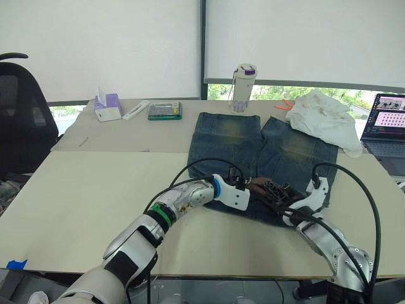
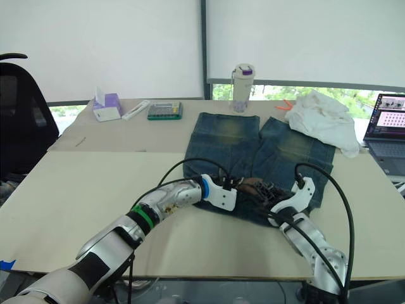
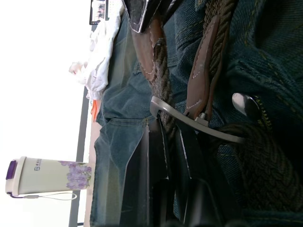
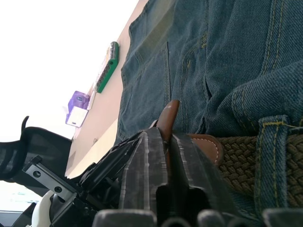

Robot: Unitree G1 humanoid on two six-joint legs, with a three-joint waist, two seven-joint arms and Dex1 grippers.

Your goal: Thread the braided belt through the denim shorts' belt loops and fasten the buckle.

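Note:
The denim shorts (image 1: 234,136) lie flat mid-table, waistband toward me. On the waistband lies the braided belt (image 1: 259,185), dark brown. Both grippers meet over it. My left gripper (image 1: 250,185) is shut on the buckle (image 3: 189,122), a silver frame with the braid (image 3: 163,80) running through it. My right gripper (image 1: 280,193) is shut on the belt's brown leather tip (image 4: 168,116), which sticks up between its fingers. Beside them the braid (image 4: 239,156) passes under a belt loop (image 4: 271,161). A silver button (image 3: 244,101) shows on the denim near the buckle.
Behind the shorts stands a flowered bottle (image 1: 243,87). A white cloth (image 1: 323,117) and an open laptop (image 1: 386,130) are at the right. A tissue box (image 1: 107,106), a white remote (image 1: 136,109) and a green case of small tool bits sit at the back left. A black chair (image 1: 19,114) stands left.

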